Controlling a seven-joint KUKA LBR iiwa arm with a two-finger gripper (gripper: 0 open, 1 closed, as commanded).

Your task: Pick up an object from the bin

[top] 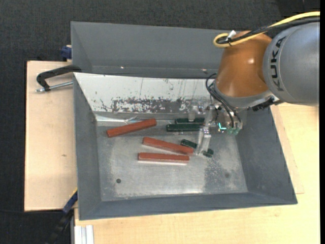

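Note:
My gripper (206,145) reaches down into the right half of the bin, its tip close to the floor. Just left of it lies a small dark green piece (188,143), resting at the right end of a red-brown bar (166,146) that slants across the middle. A second red-brown bar (163,157) lies flat just below that one. Left of the gripper, near the back wall, is a long dark green bar (185,126). I see nothing held in the gripper.
A third red-brown bar (131,128) lies tilted towards the back left. A small dark speck (118,181) sits on the floor at the front left. The orange wrist cover hangs over the bin's back right corner.

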